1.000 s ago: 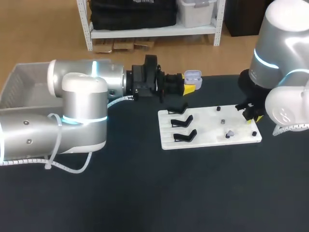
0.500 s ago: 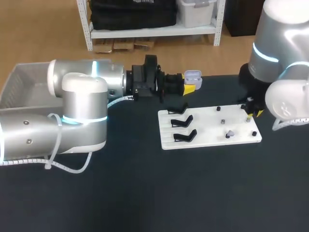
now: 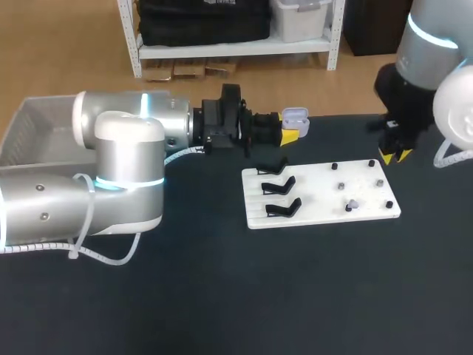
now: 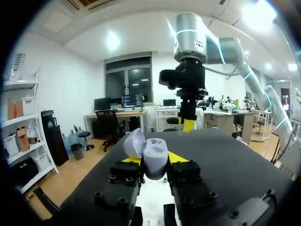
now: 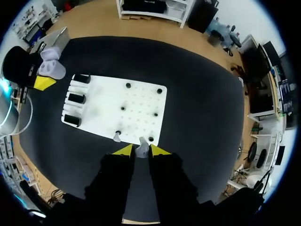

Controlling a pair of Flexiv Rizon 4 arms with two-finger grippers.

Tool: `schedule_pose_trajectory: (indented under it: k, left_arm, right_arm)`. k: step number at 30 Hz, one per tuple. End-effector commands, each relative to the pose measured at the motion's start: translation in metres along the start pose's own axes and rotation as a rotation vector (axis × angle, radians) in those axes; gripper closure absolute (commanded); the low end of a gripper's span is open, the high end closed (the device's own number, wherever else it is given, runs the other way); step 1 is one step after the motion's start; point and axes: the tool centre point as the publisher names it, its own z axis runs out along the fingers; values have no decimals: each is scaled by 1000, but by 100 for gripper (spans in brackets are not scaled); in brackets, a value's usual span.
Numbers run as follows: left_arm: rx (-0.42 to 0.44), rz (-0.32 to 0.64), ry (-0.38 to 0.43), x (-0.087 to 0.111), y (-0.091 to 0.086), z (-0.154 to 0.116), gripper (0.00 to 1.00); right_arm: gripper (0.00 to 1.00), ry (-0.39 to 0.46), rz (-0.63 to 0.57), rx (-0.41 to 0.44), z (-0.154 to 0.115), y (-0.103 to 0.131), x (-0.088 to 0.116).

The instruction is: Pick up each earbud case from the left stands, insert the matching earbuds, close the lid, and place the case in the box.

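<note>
A broad stretch of dark desk (image 3: 222, 296) is running from the lower edge of the head view up to the white board (image 3: 310, 200), which is lying right of centre. Three black stands (image 3: 283, 208) are sitting along the board's left side, and a pale loose earbud (image 3: 353, 202) is resting toward its lower right. Just past the board's upper right corner the right claw (image 3: 395, 155) is hanging above the desk. Its wrist view shows it pinching a pale held earbud (image 5: 142, 151) between both yellow tips.

Beyond the board's upper left, near the desk's far edge, the left claw (image 3: 293, 133) is clamping the earbud case (image 3: 295, 116) from two sides. The case is looking pale grey-lilac and rounded, with its lid (image 4: 134, 142) standing open. What it is holding inside I cannot tell.

At the upper left the mesh box (image 3: 33, 129) is sitting by the desk's corner, largely hidden behind the left arm (image 3: 126, 170), so its contents are not showing. Dark desk is showing on every side of the board, widest below it.
</note>
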Motion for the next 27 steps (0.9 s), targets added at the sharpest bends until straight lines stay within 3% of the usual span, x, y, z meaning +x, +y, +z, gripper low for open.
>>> schedule_pose_trajectory:
  k: [1,4,5,6,9,10,12,13,27]
  left_arm:
    - [-8,4,-7,1,-2,0,100]
    - [-8,4,-7,1,-2,0,100]
    - [-8,4,-7,1,-2,0,100]
    - [-8,4,-7,1,-2,0,100]
    - [-8,4,-7,1,-2,0,100]
    - [-8,4,-7,1,-2,0,100]
    - [-8,4,-7,1,-2,0,100]
    - [-8,4,-7,1,-2,0,100]
    - [-8,4,-7,1,-2,0,100]
  right_arm:
    - [100,-1,1,0,-2,0,2]
    - [100,-1,1,0,-2,0,2]
    - [100,62,184,72,-7,2,-10]
    - [100,44,283,43,-13,4,-14]
    - [100,46,743,216,-33,23,-25]
    - [100,96,877,292,-36,28,-24]
    - [100,119,993,311,-45,41,-31]
    - [100,86,974,270,-50,49,-38]
    - [100,86,974,270,-50,49,-38]
